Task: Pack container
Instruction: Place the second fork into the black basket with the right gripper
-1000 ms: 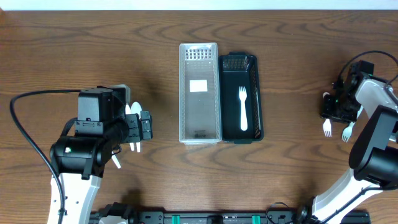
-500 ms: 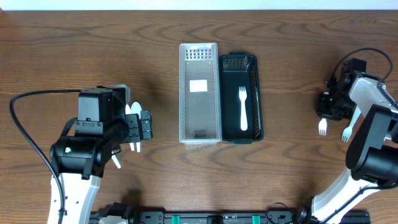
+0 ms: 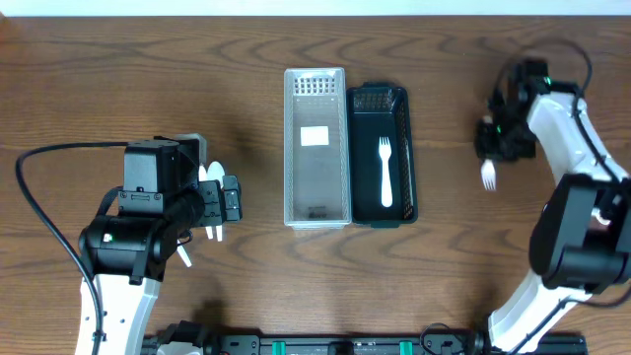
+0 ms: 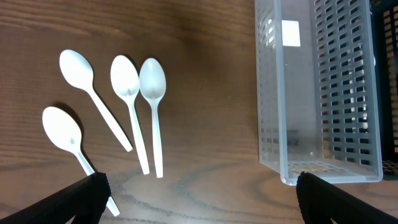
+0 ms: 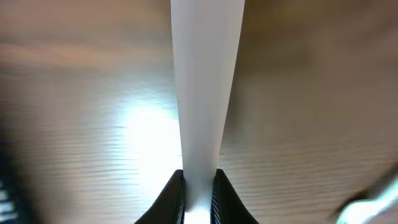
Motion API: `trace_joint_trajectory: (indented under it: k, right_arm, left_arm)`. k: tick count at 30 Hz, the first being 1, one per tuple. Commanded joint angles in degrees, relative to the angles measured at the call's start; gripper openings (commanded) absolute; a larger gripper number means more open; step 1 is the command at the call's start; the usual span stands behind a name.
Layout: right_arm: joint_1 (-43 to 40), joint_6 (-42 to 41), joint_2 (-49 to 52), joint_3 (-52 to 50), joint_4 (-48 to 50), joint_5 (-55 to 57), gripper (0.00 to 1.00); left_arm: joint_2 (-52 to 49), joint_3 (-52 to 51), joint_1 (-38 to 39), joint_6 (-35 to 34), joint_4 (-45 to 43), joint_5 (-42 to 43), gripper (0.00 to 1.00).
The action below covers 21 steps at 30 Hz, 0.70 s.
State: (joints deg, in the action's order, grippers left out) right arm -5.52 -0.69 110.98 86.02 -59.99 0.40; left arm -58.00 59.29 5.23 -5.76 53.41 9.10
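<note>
My right jaws are pressed together on the handle of a white plastic fork (image 5: 205, 93), which shows as a pale strip running up between the two dark fingertips (image 5: 174, 194). From overhead the fork's tines point toward my base. I cannot tell whether they clear the counter (image 3: 148, 79).

My left jaws are spread wide and hold nothing. Their fingertips (image 4: 74, 199) sit at the lower corners of the left wrist view. Four white plastic spoons (image 4: 152, 84) lie loose on the wood just beyond them, bowls away from me.

Mid-counter, a clear perforated bin (image 3: 289, 148) and a black perforated bin (image 3: 409, 158) stand side by side, long walls touching. The clear one has a white sticker on its floor. The black one holds a single white fork (image 3: 385, 173) lying lengthwise, tines toward the far edge.

The fork I hold is well to the right of the black bin, with bare wood between them. The spoons lie near the clear bin's left wall.
</note>
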Motion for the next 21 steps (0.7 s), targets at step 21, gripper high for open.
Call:
trace_joint_trajectory:
  k: [21]
  right_arm:
    - [28.55,-20.72,8.44,9.20,2.16,-1.29,0.05]
  left_arm:
    - [0.39,1.16,-0.28,0.74,0.15,0.76,0.98]
